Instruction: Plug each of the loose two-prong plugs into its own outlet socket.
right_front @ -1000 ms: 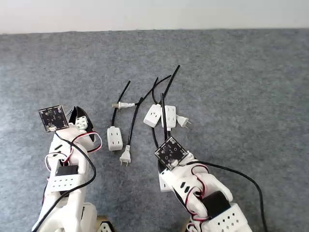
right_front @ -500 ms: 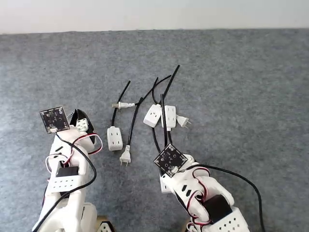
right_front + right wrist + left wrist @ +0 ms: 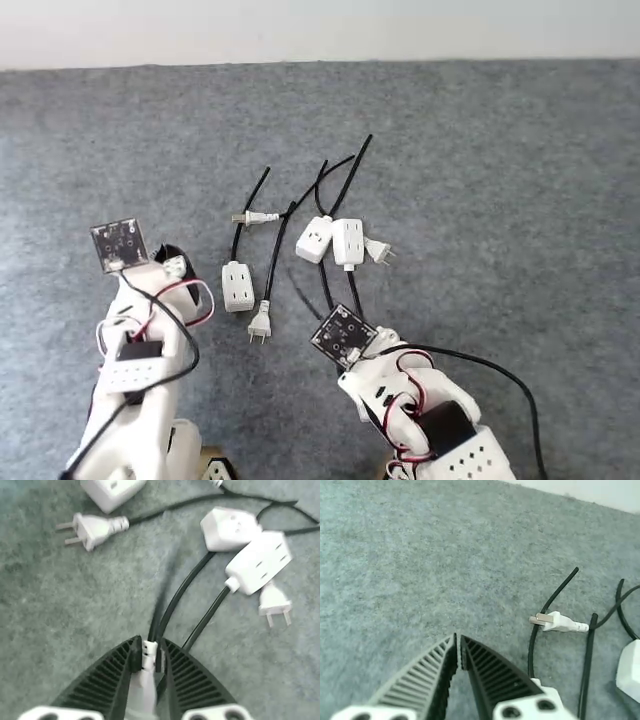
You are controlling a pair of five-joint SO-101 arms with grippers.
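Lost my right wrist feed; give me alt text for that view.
The right gripper is shut on a white plug whose black cord runs away across grey carpet. Beyond lie a loose two-prong plug and two white outlet blocks.

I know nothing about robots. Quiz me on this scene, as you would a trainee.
1. True or false: the right gripper is clamped on a white plastic plug with a black cable.
2. How many white plastic outlet blocks lie on the grey carpet in the high view? A two, B three, C six.
3. Fill in: the left gripper is ___, with nothing in it.
Key: 1 true; 2 B; 3 shut.
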